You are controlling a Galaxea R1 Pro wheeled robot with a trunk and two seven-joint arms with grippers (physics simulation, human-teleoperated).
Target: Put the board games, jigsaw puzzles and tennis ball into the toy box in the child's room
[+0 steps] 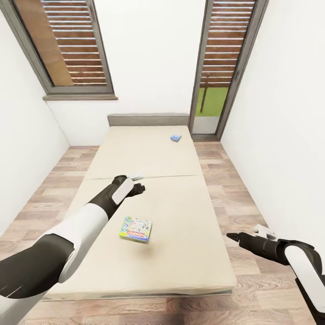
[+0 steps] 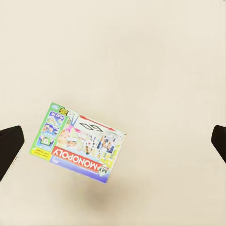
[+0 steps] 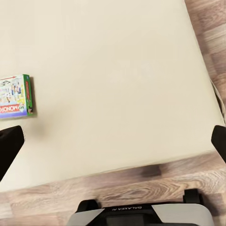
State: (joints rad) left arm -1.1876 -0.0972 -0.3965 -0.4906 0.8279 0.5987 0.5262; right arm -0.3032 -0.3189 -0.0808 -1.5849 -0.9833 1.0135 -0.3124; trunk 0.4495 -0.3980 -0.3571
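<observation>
Multicoloured board game (image 1: 135, 229) flat mid-bed (image 1: 189, 253); small blue game (image 1: 175, 138) near headboard.

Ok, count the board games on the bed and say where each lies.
2: the multicoloured Monopoly box lies near the foot of the bed; the small blue box lies near the headboard.

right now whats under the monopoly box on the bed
The multicoloured Monopoly board game lies flat on the bare beige mattress of the bed, casting a soft shadow. Whatever is directly beneath the box is covered.

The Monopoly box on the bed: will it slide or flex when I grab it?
The Monopoly box looks like thin, flat printed cardboard, so probably light and fairly stiff. Lying flat on the soft bed, its edges may be hard to pinch; it likely slides when nudged.
</observation>
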